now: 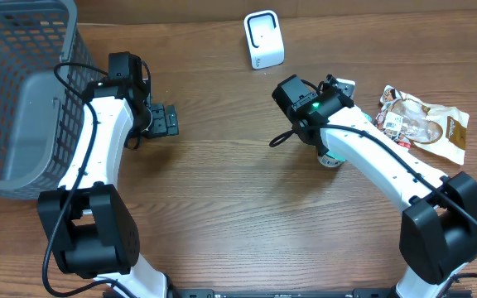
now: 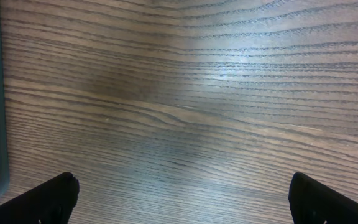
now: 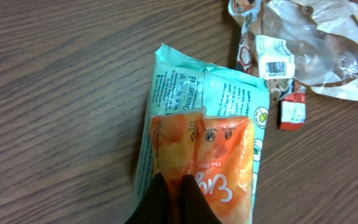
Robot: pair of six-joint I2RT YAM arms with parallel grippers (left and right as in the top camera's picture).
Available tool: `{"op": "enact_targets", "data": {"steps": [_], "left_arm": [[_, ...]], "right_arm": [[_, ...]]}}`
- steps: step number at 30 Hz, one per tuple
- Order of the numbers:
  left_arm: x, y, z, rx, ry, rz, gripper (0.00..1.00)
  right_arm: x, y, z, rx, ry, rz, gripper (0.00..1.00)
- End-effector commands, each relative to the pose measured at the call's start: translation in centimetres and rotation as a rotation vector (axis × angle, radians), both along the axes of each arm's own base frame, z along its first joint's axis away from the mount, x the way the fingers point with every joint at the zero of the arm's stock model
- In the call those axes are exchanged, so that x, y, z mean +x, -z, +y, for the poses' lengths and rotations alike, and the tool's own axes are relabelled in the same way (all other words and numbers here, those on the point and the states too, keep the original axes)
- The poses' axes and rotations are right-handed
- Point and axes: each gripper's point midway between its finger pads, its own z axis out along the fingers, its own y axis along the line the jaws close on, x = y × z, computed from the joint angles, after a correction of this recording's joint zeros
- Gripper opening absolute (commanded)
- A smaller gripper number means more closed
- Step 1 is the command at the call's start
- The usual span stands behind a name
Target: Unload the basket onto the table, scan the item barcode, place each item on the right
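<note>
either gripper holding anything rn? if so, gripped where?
The right gripper is pinched shut on the orange packet, gripping its edge. The left gripper is open and holds nothing.

Your left arm [image 1: 98, 141] rises from its base, then bends inward at the wrist. The left gripper [image 1: 166, 120] points almost straight down with its jaws spread as wide as they go, and only the two fingertips [image 2: 55, 198] show at the lower corners of its wrist view. Your right arm [image 1: 379, 161] stretches forward and inward. The right gripper [image 3: 174, 198] has its fingers pressed together, pinching the near edge of the packet [image 3: 229, 155].
</note>
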Motion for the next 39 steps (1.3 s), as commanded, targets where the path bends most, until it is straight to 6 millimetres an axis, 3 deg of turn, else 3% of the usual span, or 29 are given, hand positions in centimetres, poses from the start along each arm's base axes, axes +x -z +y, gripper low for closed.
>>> {"op": "enact_targets", "data": {"steps": [1, 6, 9, 11, 18, 21, 35, 39], "left_arm": [[0.1, 0.1, 0.0, 0.008, 0.019, 0.003, 0.99], [0.1, 0.1, 0.0, 0.008, 0.019, 0.004, 1.0], [0.1, 0.1, 0.0, 0.008, 0.019, 0.004, 1.0], [0.1, 0.1, 0.0, 0.008, 0.019, 0.004, 1.0], [0.1, 0.1, 0.0, 0.008, 0.019, 0.003, 1.0], [0.1, 0.1, 0.0, 0.008, 0.019, 0.003, 1.0], [0.1, 0.1, 0.0, 0.008, 0.019, 0.004, 1.0], [0.1, 0.1, 0.0, 0.008, 0.019, 0.004, 1.0]], "right_arm": [[0.4, -1.7, -0.2, -0.007, 0.006, -0.01, 0.04], [0.8, -4.8, 0.4, 0.016, 0.002, -0.029, 0.04], [0.9, -5.7, 1.8, 0.078, -0.059, 0.0, 0.04], [0.9, -5.6, 3.6, 0.158, -0.126, 0.033, 0.04], [0.6, -5.0, 12.6, 0.571, -0.411, 0.114, 0.04], [0.6, -4.7, 14.8, 0.684, -0.463, 0.115, 0.04], [-0.6, 1.1, 21.0, 1.059, -0.706, 0.032, 0.04], [-0.9, 2.4, 21.3, 1.133, -0.702, -0.031, 0.04]]}}
